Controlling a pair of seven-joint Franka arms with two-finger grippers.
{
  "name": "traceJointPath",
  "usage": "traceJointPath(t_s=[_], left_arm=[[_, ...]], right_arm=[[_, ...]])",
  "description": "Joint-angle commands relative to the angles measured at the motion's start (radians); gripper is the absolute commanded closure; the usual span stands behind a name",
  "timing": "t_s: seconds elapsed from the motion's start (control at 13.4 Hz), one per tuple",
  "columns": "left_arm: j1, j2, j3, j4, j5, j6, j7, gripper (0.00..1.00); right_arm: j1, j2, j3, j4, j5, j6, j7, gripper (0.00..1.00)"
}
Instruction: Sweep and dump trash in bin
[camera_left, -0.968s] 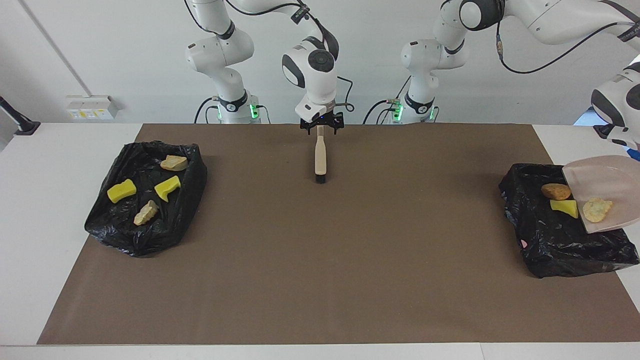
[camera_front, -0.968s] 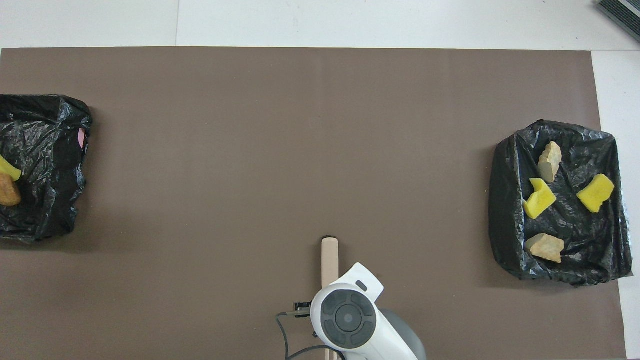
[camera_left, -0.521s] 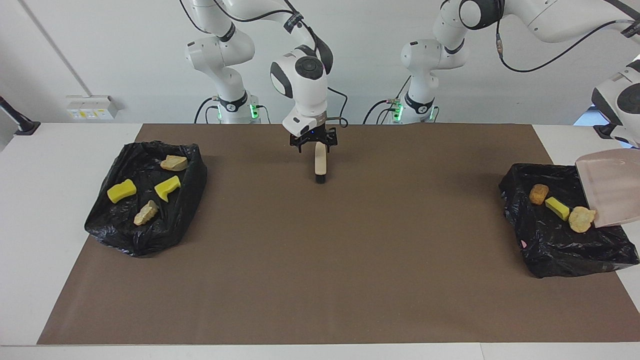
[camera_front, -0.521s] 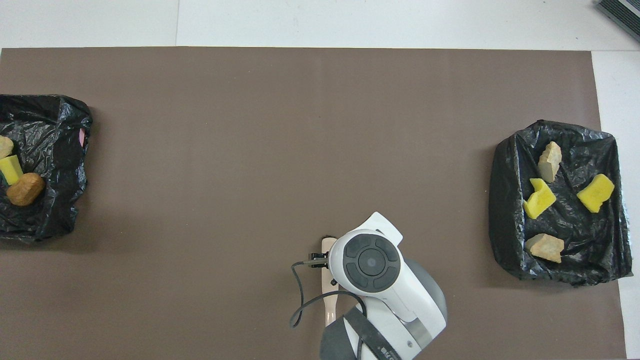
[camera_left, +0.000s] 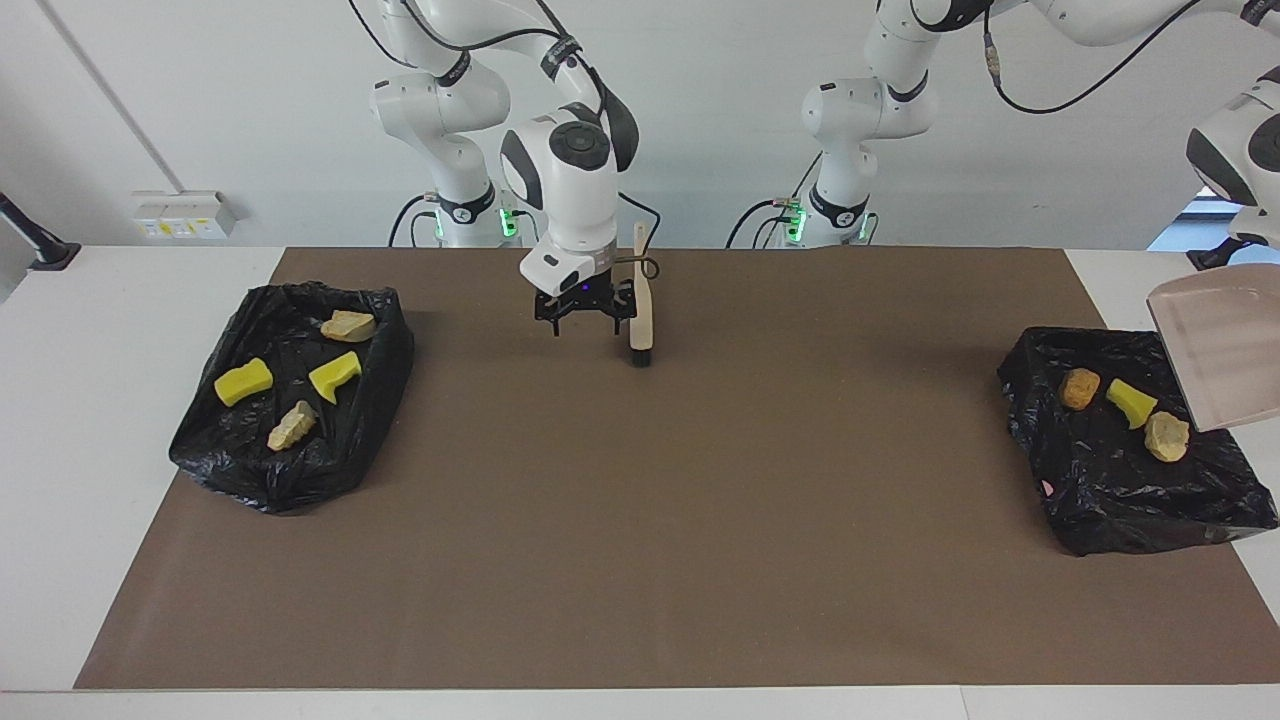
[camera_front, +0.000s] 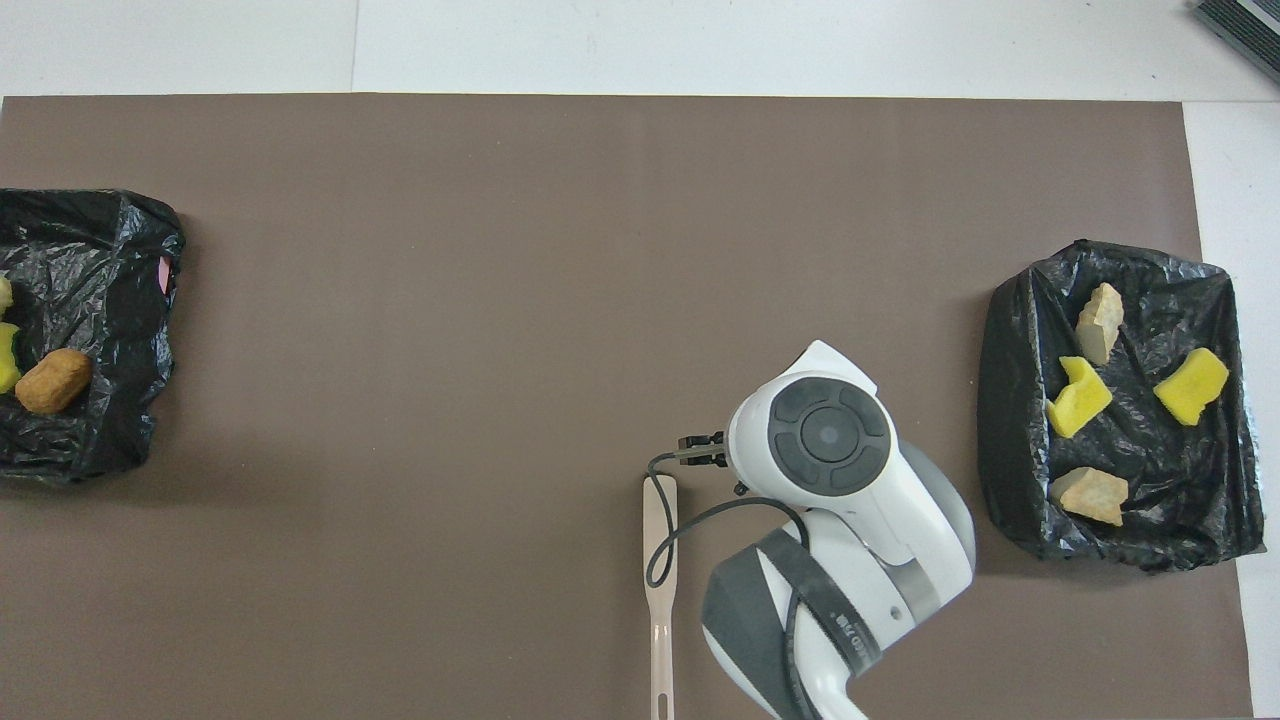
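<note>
Right gripper (camera_left: 584, 318) empty with jaws spread wide; left gripper out of sight, clamped on the dustpan (camera_left: 1215, 350).

The right gripper hangs over the brown mat (camera_left: 700, 520) just beside the brush (camera_left: 641, 305), which lies there untouched. The tilted dustpan is raised over the black bin (camera_left: 1130, 500) at the left arm's end, which holds three pieces of trash (camera_left: 1132, 401); four more scraps (camera_left: 335, 377) lie in the other black bin (camera_left: 290, 470).

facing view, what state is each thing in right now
brush, lying flat on the mat, not held
right end effector, open, over the mat beside the brush
left end effector, shut on dustpan
dustpan, raised, tilted, nothing on it
bin at right arm's end, holds four scraps
bin at left arm's end, holds three scraps
</note>
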Motion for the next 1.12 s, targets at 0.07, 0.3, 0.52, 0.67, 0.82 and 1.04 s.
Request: traceJointPath(t_s=[0.07, 0.3, 0.52, 0.67, 0.82, 1.04], left_arm=[[0.002, -0.028, -0.105, -0.016, -0.107, -0.141, -0.176, 1.00], [0.000, -0.032, -0.179, -0.022, -0.284, -0.223, -0.271, 1.00], [0.000, -0.046, -0.260, -0.050, -0.400, -0.255, -0.435, 1.00], [-0.011, -0.045, -0.312, -0.062, -0.459, -0.286, -0.559, 1.00], [-0.018, -0.040, -0.392, -0.086, -0.468, -0.303, -0.798, 1.00], [-0.027, -0.020, -0.504, -0.090, -0.514, -0.321, -1.099, 1.00]], right_arm=[[-0.074, 0.011, 0.007, 0.055, -0.036, -0.037, -0.086, 0.00], [-0.142, 0.012, 0.009, 0.109, -0.109, -0.031, -0.099, 0.00], [-0.201, 0.005, 0.010, 0.175, -0.106, -0.038, -0.115, 0.00], [-0.229, -0.006, 0.010, 0.213, -0.094, -0.061, -0.115, 0.00], [-0.232, -0.014, 0.009, 0.264, -0.091, -0.126, -0.115, 0.00], [-0.233, -0.014, 0.007, 0.347, -0.086, -0.182, -0.116, 0.00]])
